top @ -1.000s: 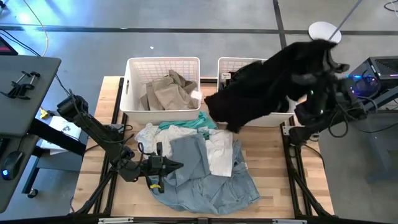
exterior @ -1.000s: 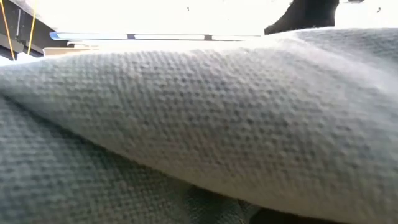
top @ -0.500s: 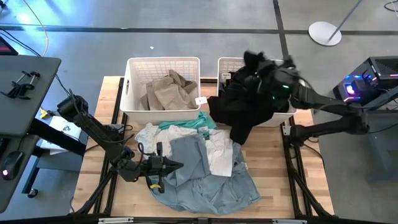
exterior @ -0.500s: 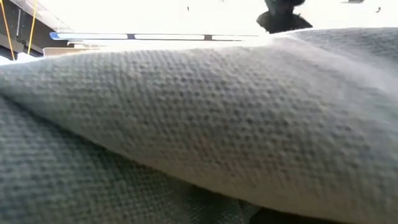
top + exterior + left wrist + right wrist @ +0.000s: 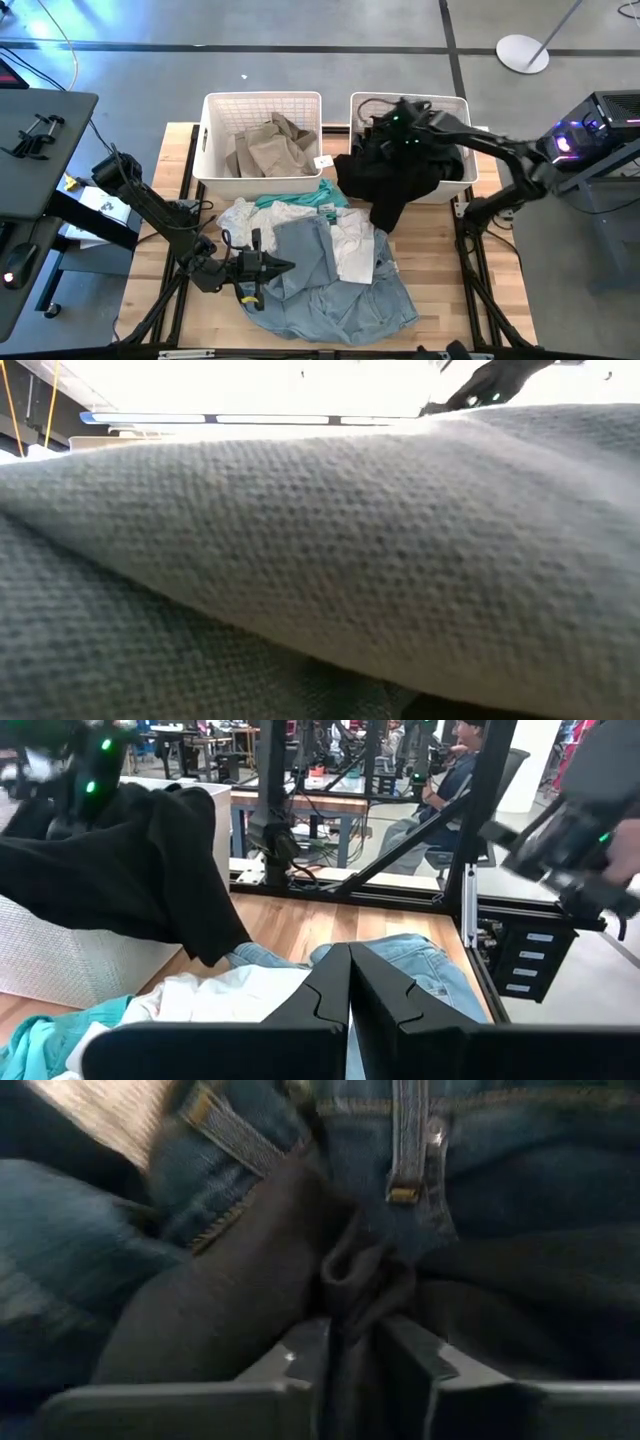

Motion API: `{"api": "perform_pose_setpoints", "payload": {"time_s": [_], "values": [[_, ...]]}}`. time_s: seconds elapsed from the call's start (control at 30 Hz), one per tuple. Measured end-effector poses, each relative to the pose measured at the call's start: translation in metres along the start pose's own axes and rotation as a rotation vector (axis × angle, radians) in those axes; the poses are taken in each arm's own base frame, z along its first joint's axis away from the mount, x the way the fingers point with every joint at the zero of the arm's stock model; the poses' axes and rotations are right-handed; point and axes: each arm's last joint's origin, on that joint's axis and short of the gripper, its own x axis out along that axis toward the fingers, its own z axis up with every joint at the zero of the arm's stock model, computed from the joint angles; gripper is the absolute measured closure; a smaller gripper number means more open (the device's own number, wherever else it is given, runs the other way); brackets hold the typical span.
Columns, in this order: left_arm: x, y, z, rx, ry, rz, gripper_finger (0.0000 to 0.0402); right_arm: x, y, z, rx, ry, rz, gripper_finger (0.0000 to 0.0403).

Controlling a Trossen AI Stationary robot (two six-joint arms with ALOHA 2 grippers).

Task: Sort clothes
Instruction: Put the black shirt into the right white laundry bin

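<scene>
My right gripper (image 5: 400, 128) is over the right white basket (image 5: 455, 100), opening on a black garment (image 5: 390, 170) that drapes over the basket's front rim and hangs to the table. Blue jeans (image 5: 440, 1150) lie in that basket under it. Tan khaki clothes (image 5: 270, 145) lie in the left basket (image 5: 215, 105). On the table lies a pile of white (image 5: 350, 245), teal (image 5: 320, 195), grey-blue (image 5: 305, 255) and light denim (image 5: 350, 305) clothes. My left gripper (image 5: 288, 265) is shut at the pile's left side, fingertips together (image 5: 349, 975). My right gripper is letting go of a bunched fold of the black garment (image 5: 355, 1275) between its two fingers, which come from above and point down into the right basket. The rest of the garment lies slack over the basket's front rim, its lower end (image 5: 383, 215) on the table.
The grey-blue cloth (image 5: 320, 560) fills the low view. The black garment's hanging part (image 5: 130, 860) covers the right basket's front wall (image 5: 60, 970). Bare wood shows at the table's right side (image 5: 430, 260). People sit at desks in the room beyond (image 5: 450, 780).
My right gripper has swung from beyond the table's right edge toward the left and gone down over the right basket, carrying the black garment. The garment was held high and spread; now it has sunk onto the basket, and its lower part hangs over the front rim.
</scene>
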Motion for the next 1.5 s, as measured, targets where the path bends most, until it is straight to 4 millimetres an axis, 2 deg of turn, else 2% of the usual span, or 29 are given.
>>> {"api": "perform_pose_setpoints", "payload": {"time_s": [0.07, 0.13, 0.2, 0.27, 0.4, 0.53, 0.67, 0.73, 0.8, 0.93, 1.07, 1.2, 1.33, 1.5], "values": [[-0.001, -0.001, 0.0, 0.002, 0.002, -0.003, 0.0401, 0.01, 0.001, -0.001, 0.017, 0.042, -0.038, 0.031], [-0.002, -0.002, -0.001, 0.006, 0.005, -0.008, 0.0401, 0.012, 0.001, -0.001, 0.008, 0.049, -0.073, 0.0286], [-0.002, -0.002, -0.001, 0.006, 0.005, -0.008, 0.0401, 0.007, 0.0, 0.0, -0.018, 0.039, -0.088, 0.0268], [-0.002, -0.002, -0.001, 0.006, 0.005, -0.008, 0.0401, -0.007, -0.002, 0.005, -0.057, 0.011, -0.084, 0.0258], [-0.002, -0.002, -0.001, 0.006, 0.005, -0.008, 0.0401, -0.063, -0.004, 0.021, -0.085, -0.133, -0.095, 0.0255], [-0.002, -0.002, -0.001, 0.006, 0.005, -0.008, 0.0401, -0.136, -0.002, 0.025, -0.097, -0.343, -0.144, 0.0254], [-0.002, -0.002, -0.001, 0.006, 0.005, -0.008, 0.0401, -0.205, 0.006, 0.007, -0.108, -0.588, -0.151, 0.0254], [-0.002, -0.002, -0.001, 0.006, 0.005, -0.008, 0.0401, -0.228, 0.016, -0.008, -0.16, -0.674, -0.12, 0.0254], [-0.002, -0.002, -0.001, 0.006, 0.005, -0.008, 0.0401, -0.24, 0.027, -0.025, -0.274, -0.709, -0.067, 0.0254], [-0.002, -0.002, -0.001, 0.006, 0.005, -0.008, 0.0401, -0.236, 0.057, -0.064, -0.485, -0.662, 0.014, 0.0254], [-0.002, -0.001, -0.001, 0.007, 0.005, -0.007, 0.0401, -0.212, 0.095, -0.109, -0.674, -0.592, 0.123, 0.0254], [-0.001, -0.001, -0.001, 0.007, 0.004, -0.001, 0.0401, -0.177, 0.133, -0.164, -0.765, -0.534, 0.214, 0.0254], [-0.001, -0.001, -0.001, 0.007, 0.003, 0.007, 0.0401, -0.141, 0.16, -0.214, -0.79, -0.528, 0.261, 0.0254], [-0.001, -0.001, -0.001, 0.007, 0.002, 0.007, 0.0401, -0.096, 0.181, -0.248, -0.774, -0.496, 0.263, 0.0254]]}}
